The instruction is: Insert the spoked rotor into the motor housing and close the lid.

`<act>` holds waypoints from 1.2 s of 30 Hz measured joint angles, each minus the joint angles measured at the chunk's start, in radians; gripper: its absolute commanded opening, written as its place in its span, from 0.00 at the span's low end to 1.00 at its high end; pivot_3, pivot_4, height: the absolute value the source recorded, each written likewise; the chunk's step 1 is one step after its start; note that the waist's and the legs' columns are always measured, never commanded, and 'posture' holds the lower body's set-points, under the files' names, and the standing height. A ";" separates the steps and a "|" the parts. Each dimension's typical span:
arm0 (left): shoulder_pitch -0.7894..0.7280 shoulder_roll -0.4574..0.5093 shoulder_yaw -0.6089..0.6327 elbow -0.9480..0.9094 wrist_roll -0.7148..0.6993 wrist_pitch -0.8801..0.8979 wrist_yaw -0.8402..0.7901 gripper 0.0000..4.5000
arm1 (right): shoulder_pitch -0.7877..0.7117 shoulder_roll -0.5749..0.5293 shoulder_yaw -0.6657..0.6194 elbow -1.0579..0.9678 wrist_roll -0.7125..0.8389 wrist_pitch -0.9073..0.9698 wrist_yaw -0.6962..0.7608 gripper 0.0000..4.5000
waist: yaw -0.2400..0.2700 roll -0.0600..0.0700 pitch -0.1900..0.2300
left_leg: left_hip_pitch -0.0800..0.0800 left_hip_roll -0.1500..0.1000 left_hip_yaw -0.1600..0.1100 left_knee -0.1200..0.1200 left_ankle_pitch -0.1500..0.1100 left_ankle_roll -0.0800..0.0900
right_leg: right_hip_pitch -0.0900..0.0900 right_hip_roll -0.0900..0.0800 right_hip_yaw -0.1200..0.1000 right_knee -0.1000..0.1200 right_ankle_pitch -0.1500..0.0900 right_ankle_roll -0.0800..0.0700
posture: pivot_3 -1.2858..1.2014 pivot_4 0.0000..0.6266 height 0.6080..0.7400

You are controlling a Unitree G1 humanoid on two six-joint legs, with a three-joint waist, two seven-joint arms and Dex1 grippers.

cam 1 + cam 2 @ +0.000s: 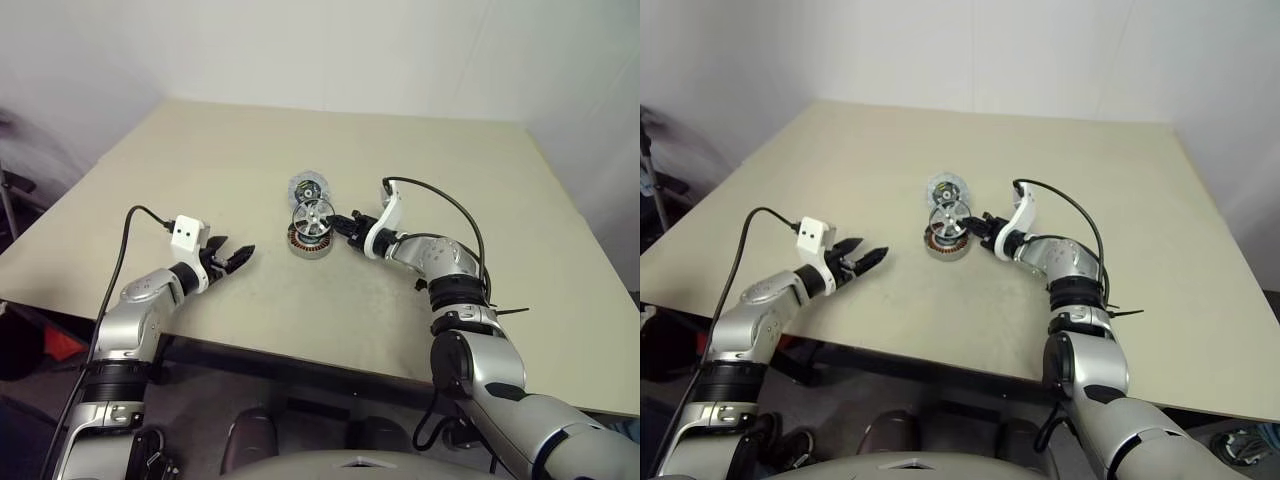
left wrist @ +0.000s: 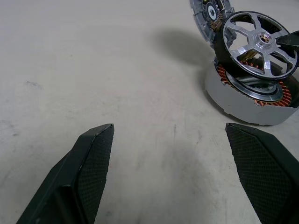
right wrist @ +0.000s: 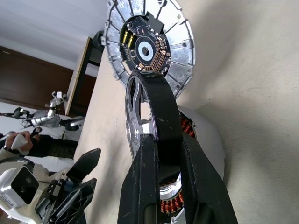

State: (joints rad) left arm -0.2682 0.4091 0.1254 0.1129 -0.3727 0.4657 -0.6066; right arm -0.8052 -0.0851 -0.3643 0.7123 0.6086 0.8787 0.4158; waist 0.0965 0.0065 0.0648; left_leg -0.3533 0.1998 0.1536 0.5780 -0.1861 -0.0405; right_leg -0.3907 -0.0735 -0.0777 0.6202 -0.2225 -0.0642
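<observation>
The spoked rotor [image 1: 314, 215], black-rimmed with silver spokes, stands on edge, tilted over the motor housing [image 1: 308, 243], its lower rim above the copper windings. My right gripper [image 3: 167, 140] is shut on the rotor's black rim [image 3: 161, 107], reaching in from the right. The lid [image 1: 306, 187], a pale disc with a dark centre, stands on edge just behind the housing on the table. My left gripper [image 1: 235, 258] hovers open to the left of the housing [image 2: 243, 100], well apart from it, with nothing between its fingers [image 2: 93, 158].
The beige table [image 1: 200, 180] spreads wide around the parts; its front edge [image 1: 300, 360] runs close below my arms. A grey wall stands behind. In the right wrist view a person's hand [image 3: 18, 142] shows far off beyond the table's left edge.
</observation>
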 measured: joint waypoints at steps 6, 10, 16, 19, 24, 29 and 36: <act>0.000 0.000 0.000 0.000 0.000 0.000 0.000 0.90 | 0.000 -0.011 -0.012 -0.005 0.010 0.049 0.004 0.06 | 0.000 0.000 0.000 | 0.000 0.000 0.000 0.000 0.000 0.000 | 0.000 0.000 0.000 0.000 0.000 0.000 | 0.52 0.00 1.00; 0.000 0.000 0.000 -0.001 0.000 0.000 0.000 0.90 | 0.008 -0.026 0.002 -0.091 0.031 0.139 0.036 0.06 | 0.000 0.000 0.000 | 0.000 0.000 0.000 0.000 0.000 0.000 | 0.000 0.000 0.000 0.000 0.000 0.000 | 0.52 0.00 1.00; 0.001 0.000 0.000 -0.001 0.000 0.000 0.000 0.90 | 0.028 -0.033 0.032 -0.168 0.045 0.199 0.065 0.06 | 0.001 0.000 0.000 | 0.000 0.000 0.000 0.000 0.000 0.000 | 0.000 0.000 0.000 0.000 0.000 0.000 | 0.52 0.00 1.00; 0.001 0.000 0.000 -0.001 0.000 0.000 0.000 0.90 | 0.034 -0.032 0.043 -0.168 0.042 0.201 0.063 0.06 | 0.001 0.000 0.000 | 0.000 0.000 0.000 0.000 0.000 0.000 | 0.000 0.000 0.000 0.000 0.000 0.000 | 0.52 0.00 1.00; 0.004 0.000 0.000 -0.002 0.000 0.000 0.000 0.90 | 0.037 -0.031 0.057 -0.167 0.025 0.194 0.059 0.06 | 0.001 0.000 0.000 | 0.000 0.000 0.000 0.000 0.000 0.000 | 0.000 0.000 0.000 0.000 0.000 0.000 | 0.52 0.00 1.00; 0.008 0.000 0.000 -0.003 0.000 0.000 0.000 0.90 | 0.037 -0.031 0.059 -0.144 0.011 0.171 0.054 0.06 | 0.001 0.000 0.000 | 0.000 0.000 0.000 0.000 0.000 0.000 | 0.000 0.000 0.000 0.000 0.000 0.000 | 0.52 0.00 1.00; 0.011 0.001 0.001 -0.009 0.000 0.000 0.001 0.90 | 0.037 -0.030 0.064 -0.108 -0.014 0.131 0.042 0.06 | 0.001 0.000 0.000 | 0.000 0.000 0.000 0.000 0.000 0.000 | 0.000 0.000 0.000 0.000 0.000 0.000 | 0.52 0.00 1.00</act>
State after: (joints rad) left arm -0.2569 0.4103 0.1261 0.1041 -0.3728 0.4662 -0.6058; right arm -0.7685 -0.1150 -0.3007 0.6042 0.5950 1.0093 0.4573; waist 0.0975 0.0065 0.0648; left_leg -0.3533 0.1998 0.1532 0.5779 -0.1861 -0.0406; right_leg -0.3906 -0.0735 -0.0777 0.6198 -0.2225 -0.0641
